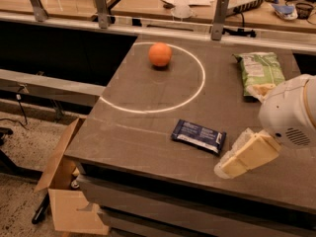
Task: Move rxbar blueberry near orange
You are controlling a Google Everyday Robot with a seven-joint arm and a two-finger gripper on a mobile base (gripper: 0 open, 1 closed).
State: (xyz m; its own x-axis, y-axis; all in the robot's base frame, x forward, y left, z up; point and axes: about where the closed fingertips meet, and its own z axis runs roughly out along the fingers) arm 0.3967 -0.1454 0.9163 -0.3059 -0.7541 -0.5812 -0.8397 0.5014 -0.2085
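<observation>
The gripper (228, 168) hangs over the near right part of the surface (143, 132), its cream tip angled down and to the left from the rounded white arm housing (291, 115). It is fully open. It does not touch any object. The rxbar (198, 136) lies flat just up and to the left of the gripper, near it but apart, its long side running roughly along the front edge. The orange (160, 54) sits well away from the gripper, far up and to the left, inside a white circle (203, 78) drawn on the surface and close to the circle's far rim. The rxbar is outside that circle, below its near arc, so the orange and the rxbar are well apart. A green chip bag (260, 73) lies up from the gripper, behind the arm housing, near the right edge. Down on the floor, far left of the gripper, stands an open cardboard box (64, 181).
</observation>
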